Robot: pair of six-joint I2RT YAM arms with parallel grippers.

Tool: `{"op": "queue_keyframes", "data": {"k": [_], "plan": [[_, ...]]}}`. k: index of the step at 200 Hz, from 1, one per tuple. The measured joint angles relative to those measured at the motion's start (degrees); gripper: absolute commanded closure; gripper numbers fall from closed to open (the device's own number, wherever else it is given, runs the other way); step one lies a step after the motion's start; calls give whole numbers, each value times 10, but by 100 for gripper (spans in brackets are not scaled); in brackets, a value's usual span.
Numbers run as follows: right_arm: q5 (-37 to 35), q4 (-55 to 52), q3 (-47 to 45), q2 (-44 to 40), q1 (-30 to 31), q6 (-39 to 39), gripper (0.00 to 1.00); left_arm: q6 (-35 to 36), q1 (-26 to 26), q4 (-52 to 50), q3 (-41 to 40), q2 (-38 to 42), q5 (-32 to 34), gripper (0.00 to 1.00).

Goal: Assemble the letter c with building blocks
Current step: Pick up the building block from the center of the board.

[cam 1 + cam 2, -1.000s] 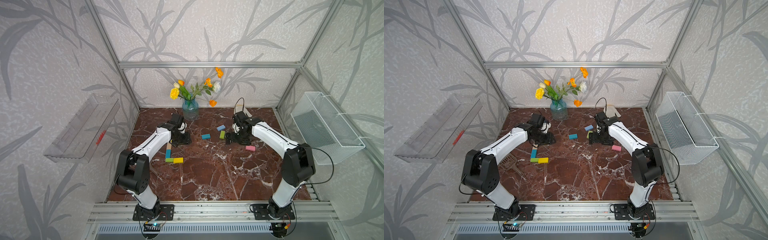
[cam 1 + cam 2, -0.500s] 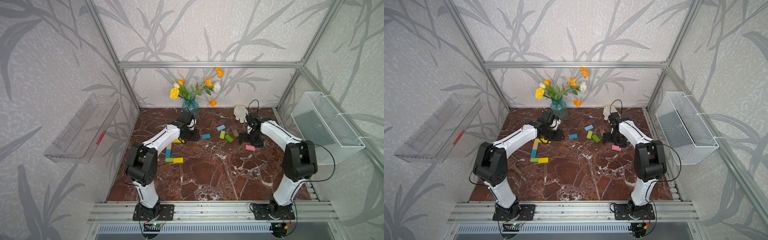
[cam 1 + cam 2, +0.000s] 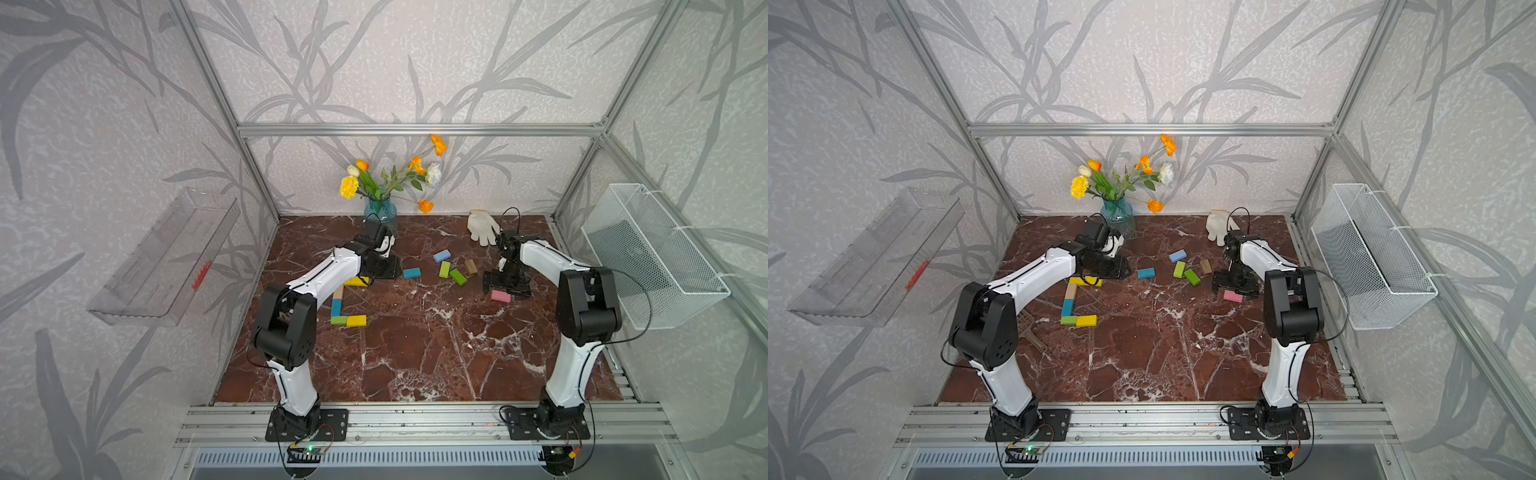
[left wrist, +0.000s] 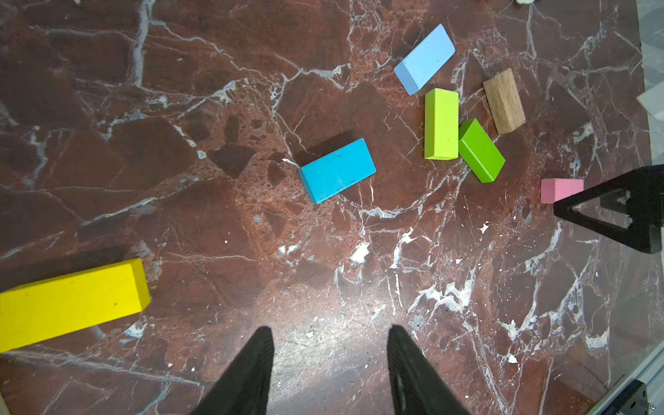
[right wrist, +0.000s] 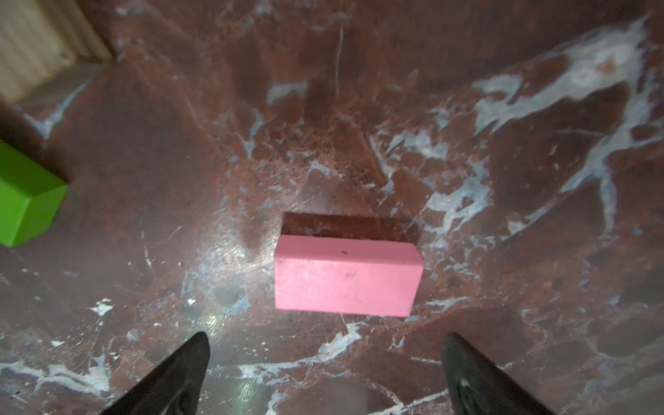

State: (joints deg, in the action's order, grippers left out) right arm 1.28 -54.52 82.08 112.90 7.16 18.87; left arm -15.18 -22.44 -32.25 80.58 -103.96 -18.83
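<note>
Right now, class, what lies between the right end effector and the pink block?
Only bare marble tabletop: the right wrist view shows nothing between the open right end effector and the pink block.

**Robot manipulation lab: enclosed bimanual tabletop cell**

Aluminium-profile frame (image 3: 415, 129) boxing in the workspace. Wall panels (image 3: 415, 62) papered in a grey leaf print. Bench (image 3: 415, 353) with a red-brown marble-look top. White-and-black left arm (image 3: 320, 274) and right arm (image 3: 548, 257), both bolted to a slotted metal rail (image 3: 415, 424) along the front edge. Bare circuit board (image 3: 309, 449) with loose wiring below the left arm's base. White wire basket (image 3: 648, 257) hung on the right side wall, clear plastic tray (image 3: 166, 257) on the left one. Staged props on the bench: glass vase (image 3: 380, 210) of flowers, white glove (image 3: 482, 226), scattered coloured building blocks (image 3: 411, 273).
</note>
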Motion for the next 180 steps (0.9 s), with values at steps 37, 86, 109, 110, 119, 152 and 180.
{"op": "queue_keyframes", "data": {"k": [37, 86, 109, 110, 119, 152, 180], "plan": [[-3, 5, 7, 7, -8, -1, 9, 0, 0, 0, 1, -12, -8, 48], [3, 9, 8, 18, -22, -3, 16, 0, 0, 0, 8, -16, -12, 48], [5, 14, 8, 22, -24, -4, 18, -2, 0, 1, 11, -16, -17, 48], [5, 15, 8, 22, -24, -4, 18, -2, 0, 1, 11, -16, -17, 48], [8, 17, 8, 23, -26, -6, 20, -3, 0, 1, 11, -16, -18, 48], [21, 26, 8, 29, -28, -13, 27, -5, 0, 0, 11, -16, -23, 48], [28, 30, 8, 34, -28, -20, 37, -5, 0, -2, 13, -16, -23, 48]]}}
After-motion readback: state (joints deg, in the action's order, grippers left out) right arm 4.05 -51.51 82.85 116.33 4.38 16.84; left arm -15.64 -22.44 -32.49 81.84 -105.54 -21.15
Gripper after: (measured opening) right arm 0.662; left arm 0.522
